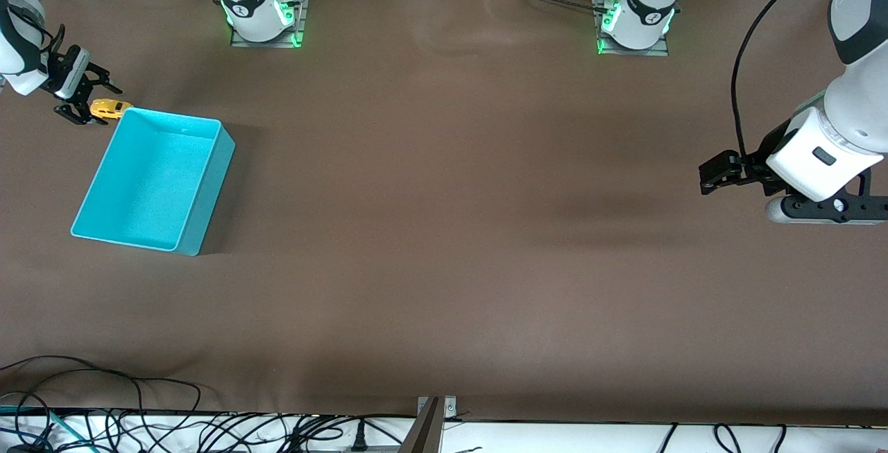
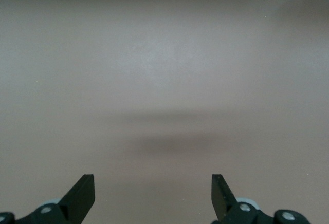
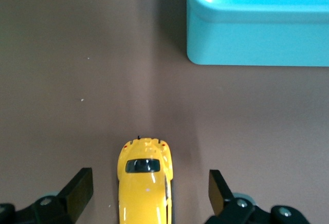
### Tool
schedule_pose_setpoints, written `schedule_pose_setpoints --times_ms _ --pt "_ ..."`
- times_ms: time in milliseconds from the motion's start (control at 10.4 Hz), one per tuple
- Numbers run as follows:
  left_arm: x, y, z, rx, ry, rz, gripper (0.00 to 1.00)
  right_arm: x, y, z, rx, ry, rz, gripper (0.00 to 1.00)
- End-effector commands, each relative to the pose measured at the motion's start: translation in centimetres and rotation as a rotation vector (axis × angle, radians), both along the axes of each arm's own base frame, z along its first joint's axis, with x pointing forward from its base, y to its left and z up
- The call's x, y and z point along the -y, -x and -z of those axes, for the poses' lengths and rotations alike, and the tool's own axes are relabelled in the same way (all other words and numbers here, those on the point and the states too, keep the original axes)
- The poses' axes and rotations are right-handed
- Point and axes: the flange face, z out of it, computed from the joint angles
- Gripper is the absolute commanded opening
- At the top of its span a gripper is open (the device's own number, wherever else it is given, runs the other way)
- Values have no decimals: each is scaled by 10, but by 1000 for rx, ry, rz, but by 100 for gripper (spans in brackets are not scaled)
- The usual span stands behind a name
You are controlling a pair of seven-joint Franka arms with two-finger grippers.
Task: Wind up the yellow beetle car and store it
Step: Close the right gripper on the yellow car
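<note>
Right gripper (image 1: 84,96) over yellow beetle car (image 1: 111,108), jaws spread wide, straddling car, nothing held. Car on table, just beside cyan bin (image 1: 149,179), at about 11 o'clock off bin's corner, toward right arm's end. Left gripper (image 1: 714,174) waits wide open over bare table (image 1: 451,231), empty. Judgement: centre fingers (image 3: 79,190) on car flanks, descend level, clamp body clear of wheels so they spin free for wind-up.
</note>
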Motion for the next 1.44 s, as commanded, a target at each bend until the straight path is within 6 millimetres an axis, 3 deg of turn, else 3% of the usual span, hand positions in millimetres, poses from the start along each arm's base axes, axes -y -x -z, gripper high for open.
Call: schedule_pose_setpoints --times_ms 0,383,479,671,766,958,1246,1341 --pt "-5 -1 -6 7 -10 9 100 7 9 9 16 -27 -30 100" --pt "-2 -1 -6 7 -7 15 100 10 7 19 5 -30 -39 96" --pt "-2 -1 -6 5 -8 15 100 12 5 17 16 -25 -66 79" --pt "0 -1 -6 5 -6 18 100 15 2 14 27 -19 -69 15" --pt "1 0 -6 5 -5 20 100 15 -1 12 39 -25 -54 0" --pt "3 0 -6 5 -5 23 100 9 -11 -5 66 -54 -60 0" --pt "4 0 -6 5 -5 25 100 5 -19 -58 138 -73 -80 0" --pt "4 0 -6 5 -5 25 100 1 -22 -67 150 -81 -91 0"
